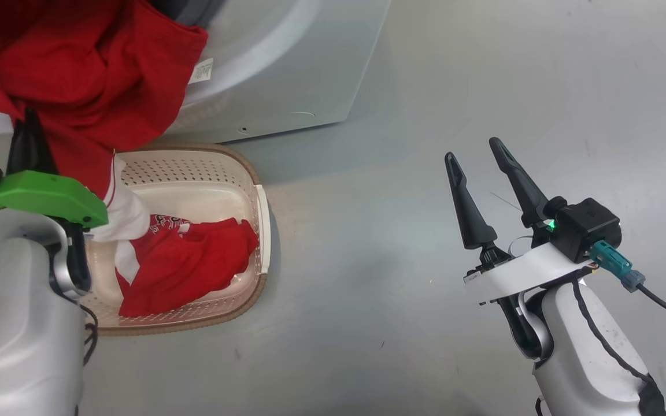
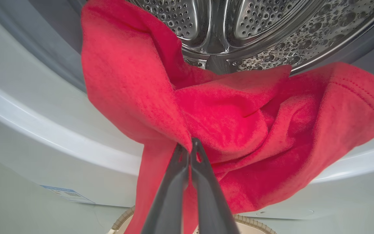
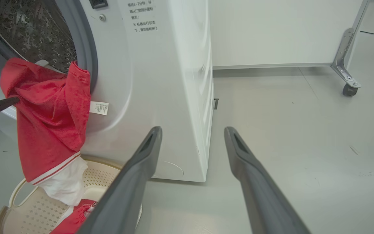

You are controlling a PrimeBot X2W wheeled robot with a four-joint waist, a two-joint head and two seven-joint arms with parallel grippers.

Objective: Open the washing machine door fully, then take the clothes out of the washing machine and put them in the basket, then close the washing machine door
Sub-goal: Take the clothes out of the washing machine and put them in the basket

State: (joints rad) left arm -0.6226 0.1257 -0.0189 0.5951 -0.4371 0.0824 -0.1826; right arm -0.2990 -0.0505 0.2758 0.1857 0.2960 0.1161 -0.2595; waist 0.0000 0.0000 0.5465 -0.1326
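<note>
The left gripper's (image 2: 190,144) jaws are pressed together, pinching a fold of a red garment (image 2: 226,110). The garment is draped out of the drum (image 2: 213,26) over the washer (image 1: 287,69) front, its white hem hung into the basket (image 1: 194,151). A second garment (image 1: 188,260) is seen inside the basket, which is set on the grey floor (image 1: 425,86) just before the washer. The right gripper (image 1: 473,149) is held spread over bare floor, with nothing gripped.
</note>
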